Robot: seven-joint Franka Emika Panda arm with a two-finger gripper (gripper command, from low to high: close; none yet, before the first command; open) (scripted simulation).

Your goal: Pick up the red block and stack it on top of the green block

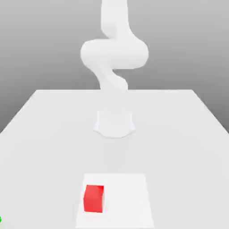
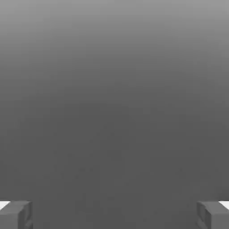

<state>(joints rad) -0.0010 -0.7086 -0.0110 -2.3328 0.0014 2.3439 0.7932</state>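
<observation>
White arm rising upright and bent — gripper (image 2: 114, 215) spread wide, red block (image 1: 94, 199) on white square (image 1: 127, 201), unlabelled

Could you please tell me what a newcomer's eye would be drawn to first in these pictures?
Probably the red block, the boldest color in the exterior view, sitting on the white square near the front of the pale table. Next might come the white robot arm, rising behind it, then the open gripper in the hand view, its fingers wide apart.
</observation>
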